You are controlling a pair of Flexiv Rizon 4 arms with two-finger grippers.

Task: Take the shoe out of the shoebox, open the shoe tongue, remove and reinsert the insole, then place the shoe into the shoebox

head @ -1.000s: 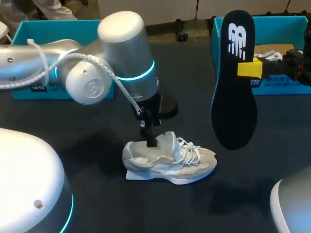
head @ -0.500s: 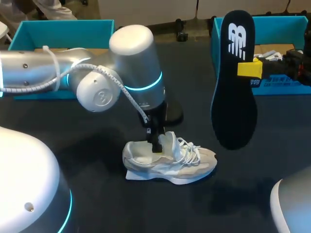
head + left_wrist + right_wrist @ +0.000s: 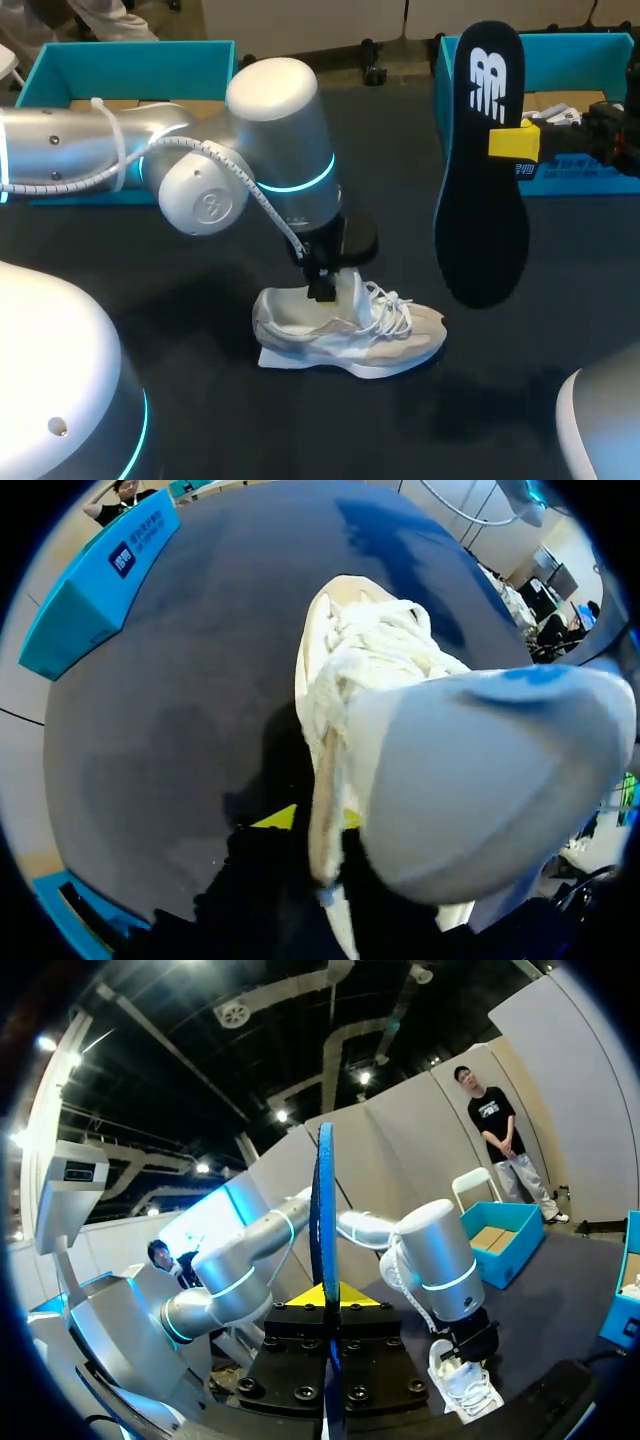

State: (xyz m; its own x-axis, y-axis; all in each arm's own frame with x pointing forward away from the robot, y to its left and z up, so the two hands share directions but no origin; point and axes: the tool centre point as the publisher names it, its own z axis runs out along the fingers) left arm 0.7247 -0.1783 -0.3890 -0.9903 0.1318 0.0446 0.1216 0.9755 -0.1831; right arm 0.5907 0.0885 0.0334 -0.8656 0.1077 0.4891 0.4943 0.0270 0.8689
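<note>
The shoe [image 3: 385, 340], on the table [image 3: 220, 420], is pinched by its soft tongue [image 3: 349, 292] in the left gripper [image 3: 322, 290], while the insole [image 3: 480, 230], judged light and floppy, is clamped mid-length in the right gripper [image 3: 511, 142].

On table [image 3: 200, 420] centre: shoe [image 3: 345, 335]; insole [image 3: 482, 200] raised at its right; left box [image 3: 130, 55], right box [image 3: 590, 50] behind.

My head camera looks down on the table [image 3: 220, 420] from above and behind. My left wrist camera presses close on the shoe [image 3: 370, 660], just ahead of the left gripper [image 3: 312, 820]. My right wrist camera faces the same shoe from afar, along the insole [image 3: 325, 1200] edge.
</note>
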